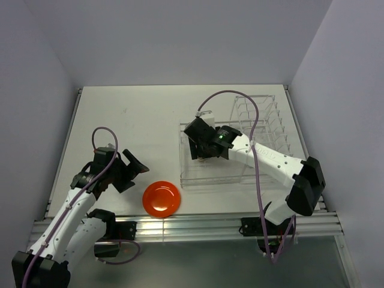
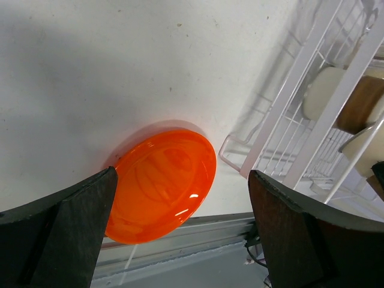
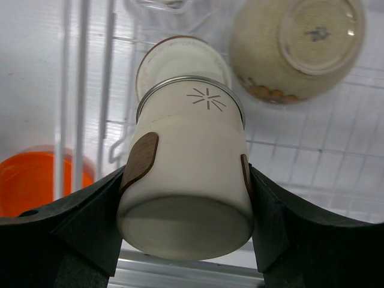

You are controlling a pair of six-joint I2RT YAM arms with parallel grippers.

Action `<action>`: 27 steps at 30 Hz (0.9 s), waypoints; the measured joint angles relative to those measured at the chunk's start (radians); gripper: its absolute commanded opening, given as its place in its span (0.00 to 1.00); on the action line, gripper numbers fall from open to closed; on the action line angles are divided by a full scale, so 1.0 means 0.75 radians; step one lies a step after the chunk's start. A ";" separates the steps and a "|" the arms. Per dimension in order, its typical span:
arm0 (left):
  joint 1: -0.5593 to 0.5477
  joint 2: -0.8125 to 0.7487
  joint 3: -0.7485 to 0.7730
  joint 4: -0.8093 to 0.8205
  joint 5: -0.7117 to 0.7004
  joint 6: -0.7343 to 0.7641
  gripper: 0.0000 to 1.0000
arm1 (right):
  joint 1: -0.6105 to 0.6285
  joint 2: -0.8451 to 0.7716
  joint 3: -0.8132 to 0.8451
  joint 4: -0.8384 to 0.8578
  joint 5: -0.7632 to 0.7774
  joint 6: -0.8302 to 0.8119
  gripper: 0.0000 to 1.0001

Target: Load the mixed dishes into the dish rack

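Observation:
The orange-red plate (image 1: 161,198) lies flat on the table near the front edge; it also shows in the left wrist view (image 2: 161,180). My left gripper (image 1: 137,167) is open and empty just left of it, not touching it. My right gripper (image 1: 204,153) is over the basket part of the clear dish rack (image 1: 264,120), shut on a white cup with brown patches (image 3: 189,138), base toward the camera. Under it a second cup (image 3: 180,57) stands in the basket. A beige bowl (image 3: 297,48) lies upside down beside it. The clear glass cannot be made out.
The white table (image 1: 132,120) ends at a metal rail (image 1: 198,225) along the near edge, close to the plate. Grey walls close in on three sides. The rack's upright plate slots (image 1: 270,117) stand at the far right.

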 measured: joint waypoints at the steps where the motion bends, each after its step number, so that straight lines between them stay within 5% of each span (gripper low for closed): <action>1: 0.000 0.004 -0.007 0.006 0.000 0.000 0.97 | -0.009 -0.008 -0.013 -0.008 0.017 0.001 0.00; 27: -0.001 0.044 -0.096 0.092 -0.004 -0.017 0.95 | 0.013 -0.161 -0.001 -0.023 -0.013 -0.123 0.00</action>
